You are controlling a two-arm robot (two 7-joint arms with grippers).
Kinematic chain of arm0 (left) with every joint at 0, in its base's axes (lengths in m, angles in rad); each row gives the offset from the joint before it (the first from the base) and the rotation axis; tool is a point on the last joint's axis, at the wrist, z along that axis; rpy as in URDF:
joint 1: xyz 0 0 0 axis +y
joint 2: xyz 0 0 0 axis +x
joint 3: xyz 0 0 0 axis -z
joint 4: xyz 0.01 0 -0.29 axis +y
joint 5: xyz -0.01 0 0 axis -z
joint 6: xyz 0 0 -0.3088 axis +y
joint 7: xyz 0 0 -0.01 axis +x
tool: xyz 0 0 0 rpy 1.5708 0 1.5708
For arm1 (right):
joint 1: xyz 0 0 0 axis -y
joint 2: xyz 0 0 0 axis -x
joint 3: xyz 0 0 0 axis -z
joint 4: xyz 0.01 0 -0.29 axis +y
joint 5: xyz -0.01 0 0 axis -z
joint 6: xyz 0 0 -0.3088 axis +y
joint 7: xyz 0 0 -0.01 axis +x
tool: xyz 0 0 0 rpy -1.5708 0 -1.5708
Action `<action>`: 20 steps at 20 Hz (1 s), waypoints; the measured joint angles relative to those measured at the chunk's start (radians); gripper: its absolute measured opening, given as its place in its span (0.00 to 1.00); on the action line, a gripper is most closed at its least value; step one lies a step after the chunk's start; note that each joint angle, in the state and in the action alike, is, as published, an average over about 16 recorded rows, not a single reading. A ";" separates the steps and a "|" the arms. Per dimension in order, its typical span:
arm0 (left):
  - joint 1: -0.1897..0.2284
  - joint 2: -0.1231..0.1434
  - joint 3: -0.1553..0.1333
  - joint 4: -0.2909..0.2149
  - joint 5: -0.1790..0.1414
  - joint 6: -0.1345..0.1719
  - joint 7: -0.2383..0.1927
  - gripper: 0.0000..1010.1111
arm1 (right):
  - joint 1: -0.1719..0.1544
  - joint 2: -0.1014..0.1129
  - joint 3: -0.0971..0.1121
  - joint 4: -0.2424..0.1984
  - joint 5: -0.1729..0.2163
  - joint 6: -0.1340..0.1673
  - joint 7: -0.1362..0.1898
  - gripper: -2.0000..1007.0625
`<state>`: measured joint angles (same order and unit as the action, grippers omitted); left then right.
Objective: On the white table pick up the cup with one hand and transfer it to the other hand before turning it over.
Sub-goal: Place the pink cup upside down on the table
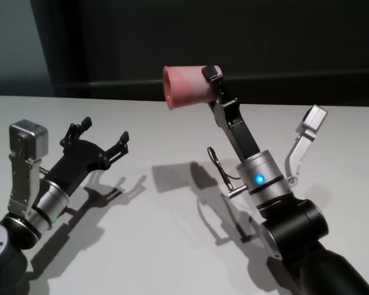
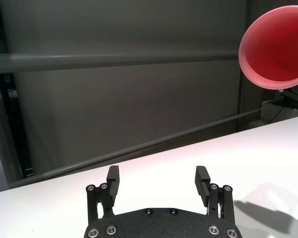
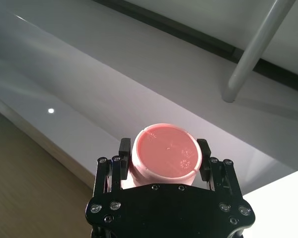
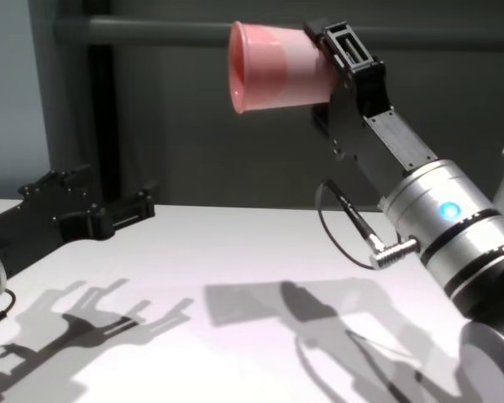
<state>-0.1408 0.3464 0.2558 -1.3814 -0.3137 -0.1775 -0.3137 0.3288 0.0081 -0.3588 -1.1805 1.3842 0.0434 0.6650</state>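
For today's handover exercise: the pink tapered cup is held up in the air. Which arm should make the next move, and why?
The left. The right gripper is shut on the pink tapered cup, held sideways with its rim facing the left gripper, which is open, empty and low over the plain white table.

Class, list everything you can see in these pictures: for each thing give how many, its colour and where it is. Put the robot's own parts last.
cup: one, pink, held in the air on its side above the table, rim toward the robot's left, base clamped in the right gripper.
white table: one, plain white, under both arms, carrying their shadows.
wall rail: one, grey, running across the dark wall behind the table.
right gripper: one, black on a silver arm with a blue light, raised, shut on the cup.
left gripper: one, black on a silver arm, low over the table's left side, open and empty.
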 joint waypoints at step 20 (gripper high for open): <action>0.002 0.000 0.000 -0.002 0.000 -0.001 0.004 0.99 | -0.018 0.206 -0.178 -0.224 -0.512 -0.097 -0.461 0.77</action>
<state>-0.1393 0.3464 0.2556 -1.3829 -0.3137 -0.1788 -0.3098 0.3104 0.2140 -0.5365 -1.4048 0.8726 -0.0535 0.2037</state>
